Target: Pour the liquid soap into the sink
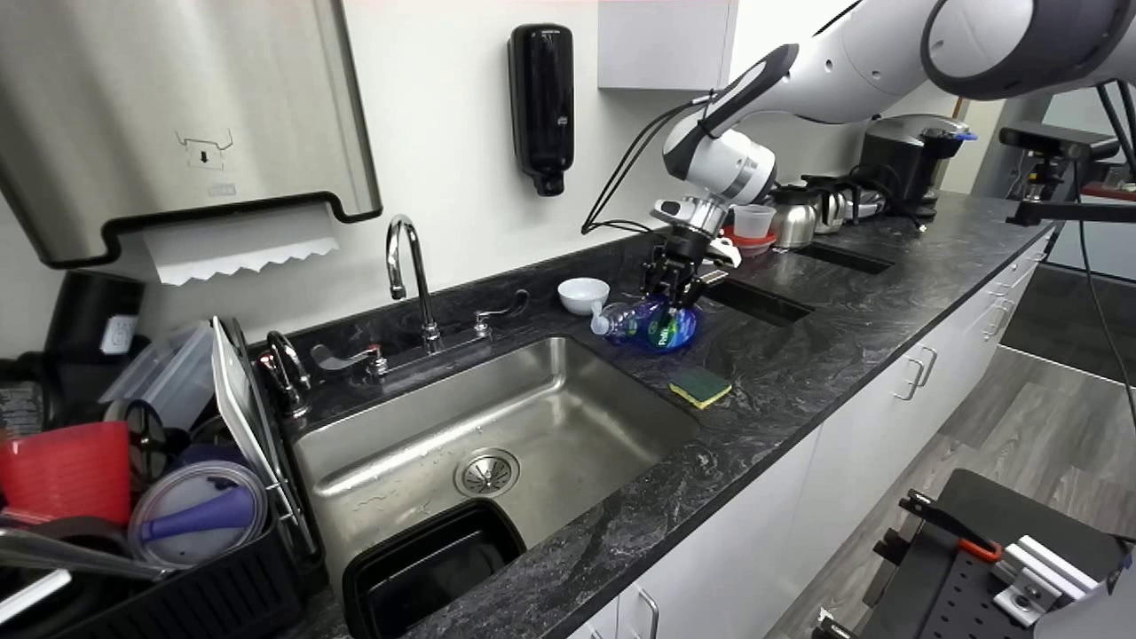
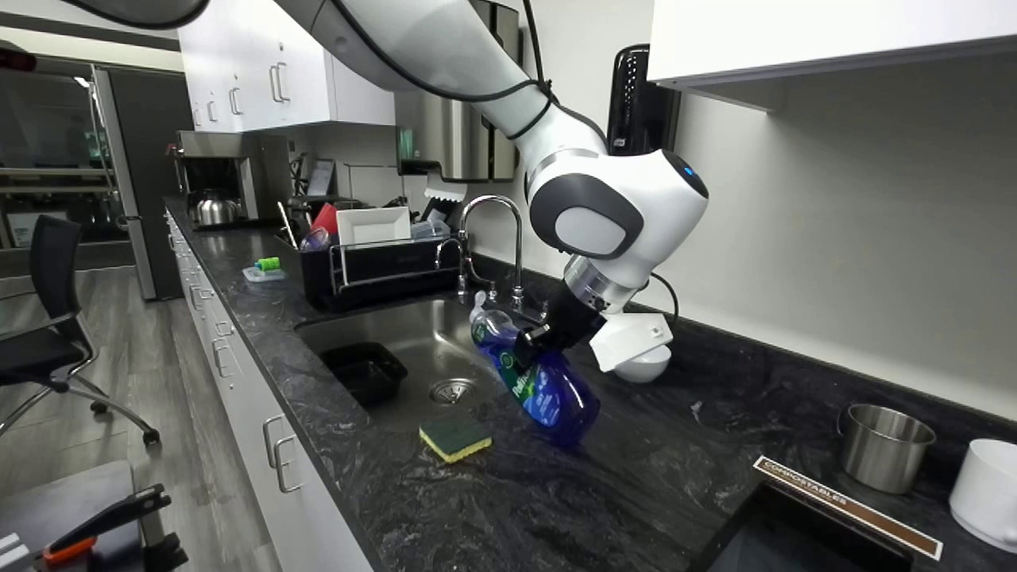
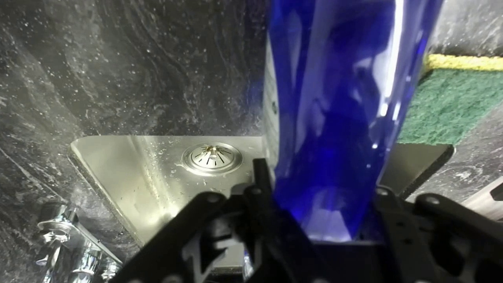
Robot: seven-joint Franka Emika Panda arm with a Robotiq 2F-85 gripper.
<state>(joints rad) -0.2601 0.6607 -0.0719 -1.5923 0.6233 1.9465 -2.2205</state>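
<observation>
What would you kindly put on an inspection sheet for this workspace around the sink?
Surface: dark countertop with pale streaks.
Job's things: soap bottle tilted, its cap raised and toward the sink; no liquid seen running out.
Clutter: green-and-yellow sponge beside the sink, black tub in it, white bowl on the countertop, loaded dish rack.
Gripper: closed around the soap bottle.
Cables: black cable along the arm.
Surroundings: chrome faucet, black wall dispenser, white cabinets.

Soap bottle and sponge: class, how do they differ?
The soap bottle is see-through blue; the sponge is green and yellow. The soap bottle is tilted; the sponge lies flat. The hand grips the soap bottle; the sponge rests on the countertop. Both show green, the soap bottle on its label.
</observation>
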